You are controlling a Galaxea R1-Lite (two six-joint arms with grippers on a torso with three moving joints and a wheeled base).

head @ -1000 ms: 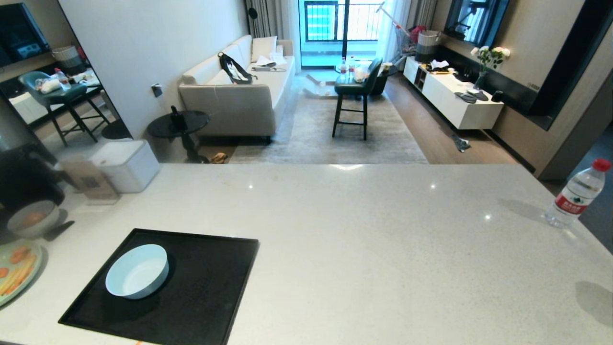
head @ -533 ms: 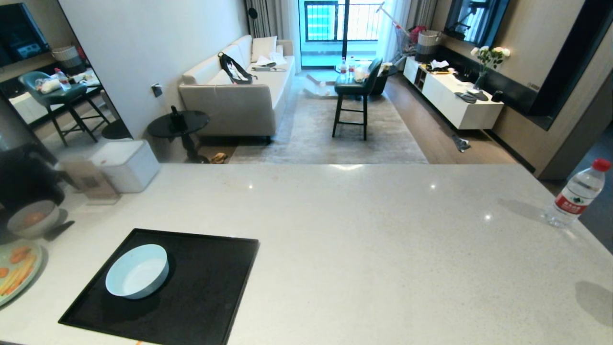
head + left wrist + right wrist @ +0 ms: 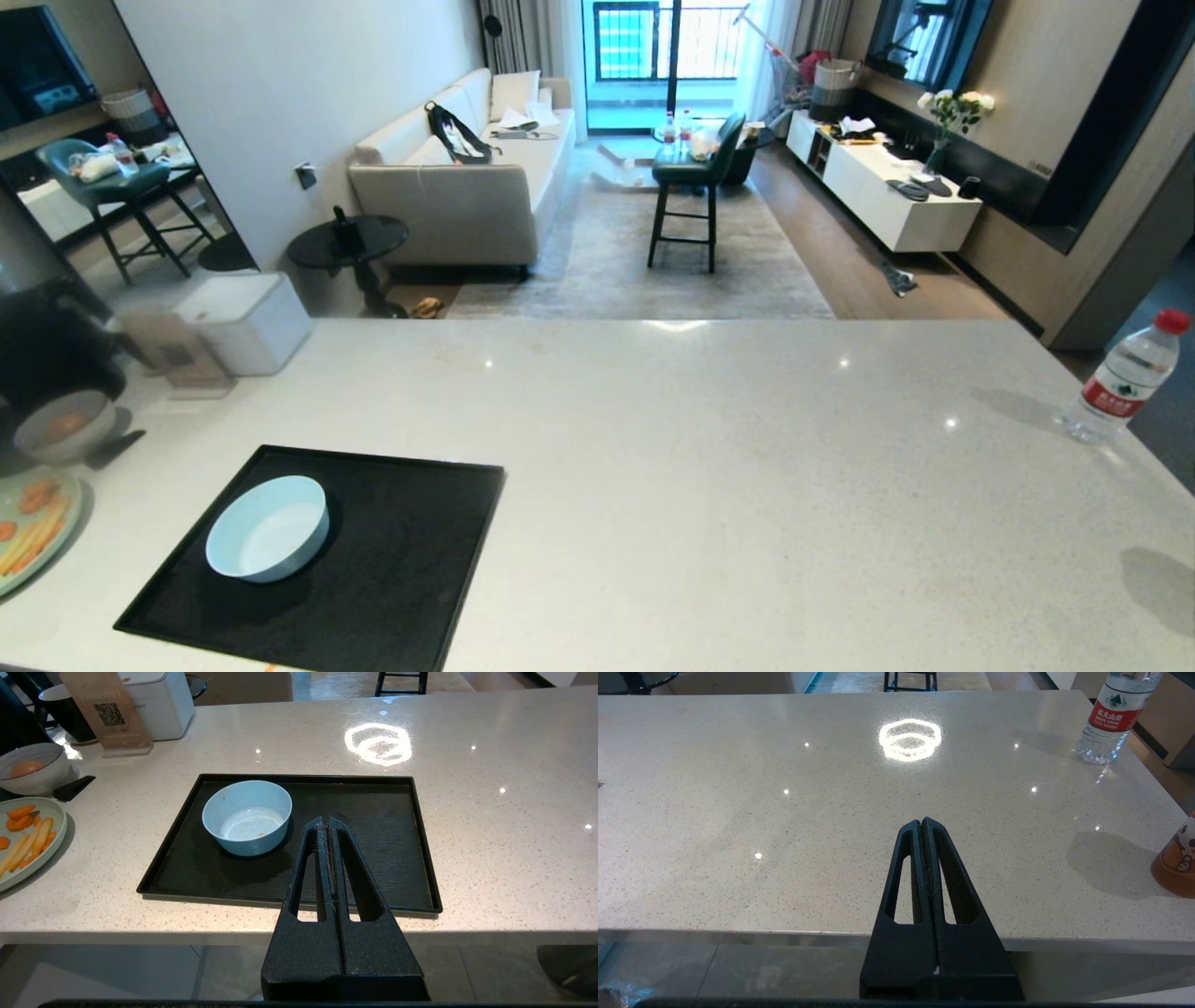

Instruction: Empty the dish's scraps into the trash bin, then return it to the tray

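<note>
At the far left edge of the pale speckled worktop point(image 3: 709, 467) lies a pale-green plate point(image 3: 25, 858) spread with orange slices and yellow sticks, and just behind it stands a greyish-white bowl point(image 3: 32, 777) with something orange inside. Behind those, toward the worktop's far edge, a brown card with a printed code point(image 3: 105, 711) stands in front of a white box point(image 3: 161, 700). Next comes the tray point(image 3: 373, 597), flat and black, near the worktop's front edge; the dish point(image 3: 268, 527) sits upright on the tray's left half, well inside its rim. Seen from the left wrist, the dish holds only a pale smear and a tiny orange speck on its bottom. The left gripper point(image 3: 325, 822) hangs off the front edge of the worktop, its tips pointing toward the middle of the tray and to the right of the dish, apart from it, its jaws pressed flat together with nothing between them. Further right, the right gripper point(image 3: 921, 822) hangs before a bare stretch of worktop, jaws likewise closed tight on nothing. At the far right stand a water bottle point(image 3: 1120, 378) with a red cap and, nearer the front, an amber bottle point(image 3: 1176, 858).
</note>
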